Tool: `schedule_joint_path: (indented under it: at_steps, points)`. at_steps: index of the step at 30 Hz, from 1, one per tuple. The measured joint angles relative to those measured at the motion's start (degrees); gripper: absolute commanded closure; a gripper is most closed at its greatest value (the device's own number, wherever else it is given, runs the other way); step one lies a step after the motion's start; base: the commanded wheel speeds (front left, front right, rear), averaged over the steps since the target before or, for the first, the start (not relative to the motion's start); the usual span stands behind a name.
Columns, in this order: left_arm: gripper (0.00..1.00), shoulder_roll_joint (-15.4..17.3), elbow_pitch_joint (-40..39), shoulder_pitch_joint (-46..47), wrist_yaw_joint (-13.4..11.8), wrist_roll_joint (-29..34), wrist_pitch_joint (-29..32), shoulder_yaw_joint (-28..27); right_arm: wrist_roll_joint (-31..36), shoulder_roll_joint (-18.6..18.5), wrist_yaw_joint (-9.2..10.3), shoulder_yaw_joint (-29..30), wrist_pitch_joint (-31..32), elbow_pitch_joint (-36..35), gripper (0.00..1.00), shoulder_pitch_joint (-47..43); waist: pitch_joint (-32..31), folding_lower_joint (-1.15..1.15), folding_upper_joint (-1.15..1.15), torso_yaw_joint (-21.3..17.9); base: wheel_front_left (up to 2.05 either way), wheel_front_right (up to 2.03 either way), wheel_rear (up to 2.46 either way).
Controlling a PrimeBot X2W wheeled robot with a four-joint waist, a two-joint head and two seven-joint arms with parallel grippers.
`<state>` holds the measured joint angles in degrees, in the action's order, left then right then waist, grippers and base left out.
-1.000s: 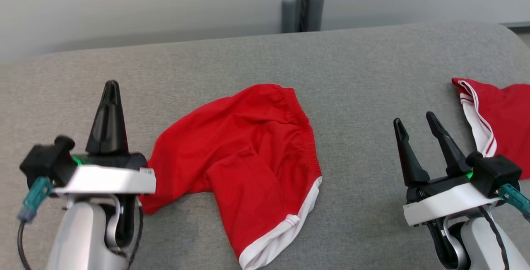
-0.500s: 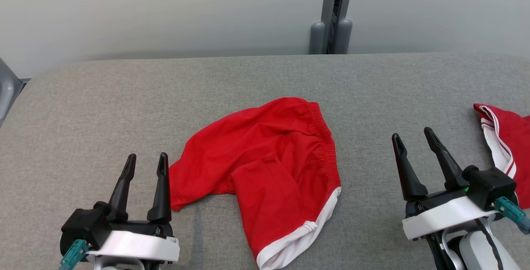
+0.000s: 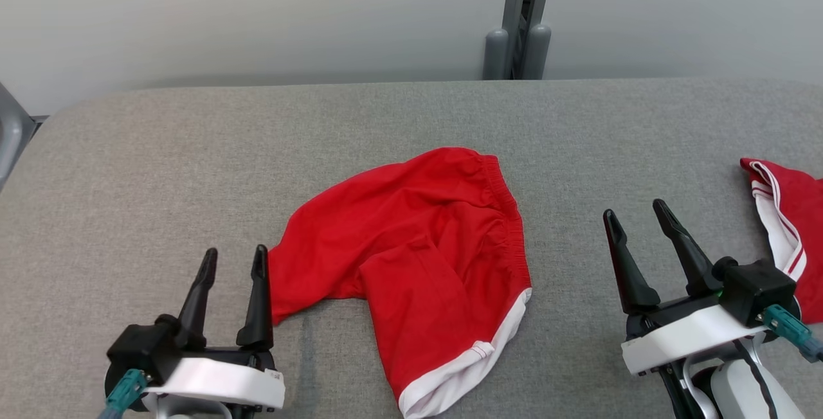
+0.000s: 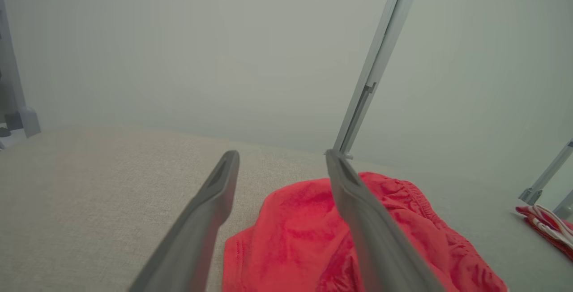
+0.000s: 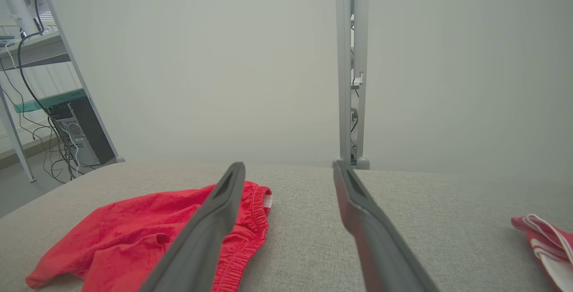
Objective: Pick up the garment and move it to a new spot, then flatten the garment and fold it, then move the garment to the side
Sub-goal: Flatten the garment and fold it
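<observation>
The left gripper (image 3: 235, 250) sits just left of the garment (image 3: 411, 245). Its fingers (image 3: 259, 297) are spread apart and point away from the robot, and they hold nothing. The right gripper (image 3: 633, 208) is well right of the garment, fingers likewise parted and empty, leaning slightly leftward above its white wrist (image 3: 688, 335).

— What's it all lying on?
— A grey fabric table (image 3: 193, 149), up against a pale wall (image 3: 257, 14).
— Anything behind?
— A grey post (image 3: 517, 14), at the far edge.
— And the sides?
— A red, white-striped cloth (image 3: 787, 213) at the right edge. Past the left end, a rack (image 5: 40, 59) with cables (image 5: 58, 162).
</observation>
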<state>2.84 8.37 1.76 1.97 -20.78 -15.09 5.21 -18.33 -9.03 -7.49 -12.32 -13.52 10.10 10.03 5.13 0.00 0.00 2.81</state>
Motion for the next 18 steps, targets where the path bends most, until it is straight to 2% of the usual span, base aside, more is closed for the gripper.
schedule_joint_path:
  at_steps: [4, 11, 18]
  points:
    - [0.0, 0.1, 4.6, 2.1, -0.1, 1.9, 0.1, 1.4, 0.2, -0.1, 0.0, -0.2, 0.5, -0.3, 0.0, 0.3, 1.4, 0.0, 0.0, -0.5, 0.0, 0.0, 0.0]
    - [0.0, 3.0, 13.9, 11.0, -1.0, 5.1, 5.8, 3.0, 0.7, -0.6, 0.0, -0.9, 1.2, -0.8, 0.0, 1.7, 5.3, 0.0, 0.0, -1.8, 0.0, 0.0, 0.0]
    - [0.0, 5.2, 20.8, 18.0, 1.2, 4.1, 13.2, 4.0, 0.7, -0.5, 0.0, -1.4, 0.9, -0.5, 0.0, 2.6, 8.4, 0.0, 0.0, -3.8, 0.0, 0.0, 0.0]
